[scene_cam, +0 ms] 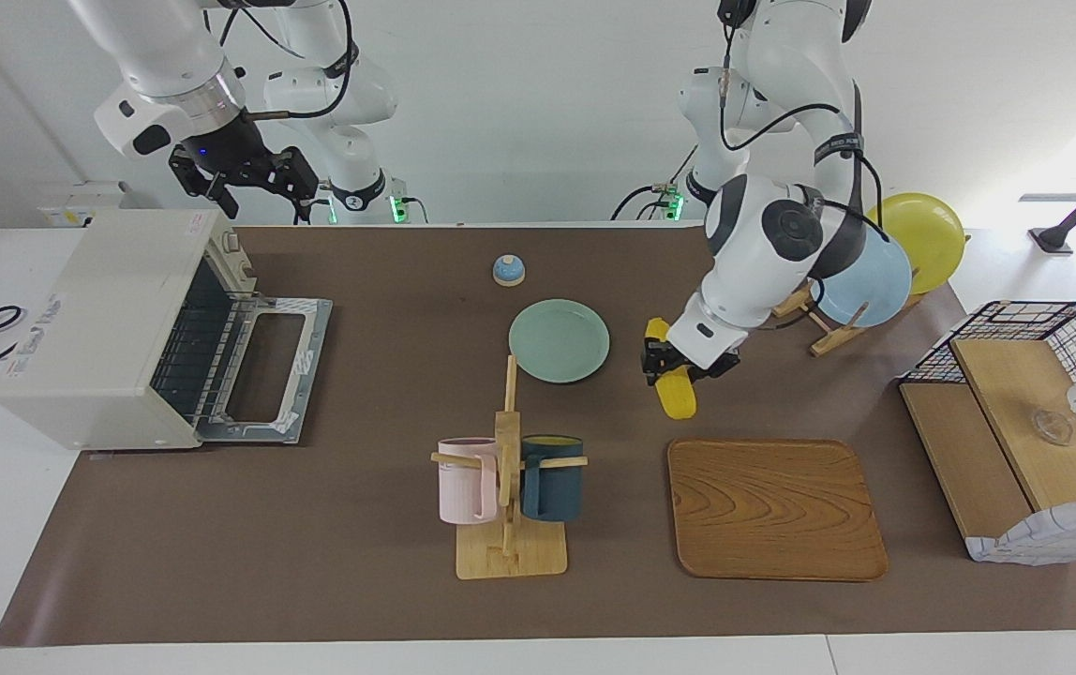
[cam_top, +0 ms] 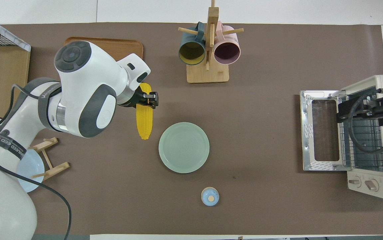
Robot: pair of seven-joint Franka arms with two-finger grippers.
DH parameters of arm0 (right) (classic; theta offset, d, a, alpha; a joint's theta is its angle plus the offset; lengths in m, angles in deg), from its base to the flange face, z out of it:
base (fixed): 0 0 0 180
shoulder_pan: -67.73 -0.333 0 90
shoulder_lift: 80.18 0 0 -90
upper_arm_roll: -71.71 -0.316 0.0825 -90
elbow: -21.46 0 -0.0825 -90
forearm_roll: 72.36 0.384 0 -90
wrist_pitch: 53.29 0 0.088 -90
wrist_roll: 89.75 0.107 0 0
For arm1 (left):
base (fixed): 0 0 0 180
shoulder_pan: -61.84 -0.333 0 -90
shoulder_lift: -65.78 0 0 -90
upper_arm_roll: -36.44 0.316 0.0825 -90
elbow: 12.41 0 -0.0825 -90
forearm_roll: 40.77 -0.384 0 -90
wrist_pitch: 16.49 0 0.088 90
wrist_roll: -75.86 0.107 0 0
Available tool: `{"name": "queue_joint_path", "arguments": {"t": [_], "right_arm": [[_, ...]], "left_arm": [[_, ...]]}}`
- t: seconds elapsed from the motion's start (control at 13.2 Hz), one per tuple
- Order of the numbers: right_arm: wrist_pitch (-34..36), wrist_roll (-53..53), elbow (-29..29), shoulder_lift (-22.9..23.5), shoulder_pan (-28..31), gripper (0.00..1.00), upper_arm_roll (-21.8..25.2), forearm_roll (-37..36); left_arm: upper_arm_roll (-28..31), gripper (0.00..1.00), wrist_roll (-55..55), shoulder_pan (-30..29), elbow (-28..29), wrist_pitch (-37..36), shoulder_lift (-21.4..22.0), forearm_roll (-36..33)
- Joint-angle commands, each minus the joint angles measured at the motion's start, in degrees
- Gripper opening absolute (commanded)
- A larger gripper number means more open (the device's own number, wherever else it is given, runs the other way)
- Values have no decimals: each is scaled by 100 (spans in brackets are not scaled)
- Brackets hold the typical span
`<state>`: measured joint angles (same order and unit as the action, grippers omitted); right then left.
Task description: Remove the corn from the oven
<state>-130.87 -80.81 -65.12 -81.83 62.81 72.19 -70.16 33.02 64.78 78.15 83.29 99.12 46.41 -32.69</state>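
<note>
bare brown mat (scene_cam: 388,394) surrounds the corn (scene_cam: 675,388) grasped by left gripper (scene_cam: 685,367) fingers; right fingers unclear.

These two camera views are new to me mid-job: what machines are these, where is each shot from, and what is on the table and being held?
Two white robot arms work at a brown-covered table. One picture faces them from across the table; the other looks down from above their own end.

The left gripper holds the bright yellow corn cob over bare table, between the round pale green plate and the rectangular wooden tray.

The right gripper waits above the boxy cream-white toaster oven, whose door hangs open.

Also present: a wooden mug rack with a pink mug and a dark teal mug.
</note>
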Motion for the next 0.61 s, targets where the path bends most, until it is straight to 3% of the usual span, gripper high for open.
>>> {"name": "queue_joint_path", "arguments": {"t": [0.0, 0.15, 0.53], "right_arm": [[-20, -139, -70, -55, 52, 100, -13, 106], [-11, -130, -61, 41, 61, 100, -4, 97], [59, -130, -157, -38, 61, 100, -39, -44]], "left_arm": [[-62, 0, 203, -286, -1249, -187, -1020, -201], [-54, 0, 220, -426, -1973, -258, -1594, -202], [-89, 0, 501, -735, -2599, 39, -2263, -184]]}}
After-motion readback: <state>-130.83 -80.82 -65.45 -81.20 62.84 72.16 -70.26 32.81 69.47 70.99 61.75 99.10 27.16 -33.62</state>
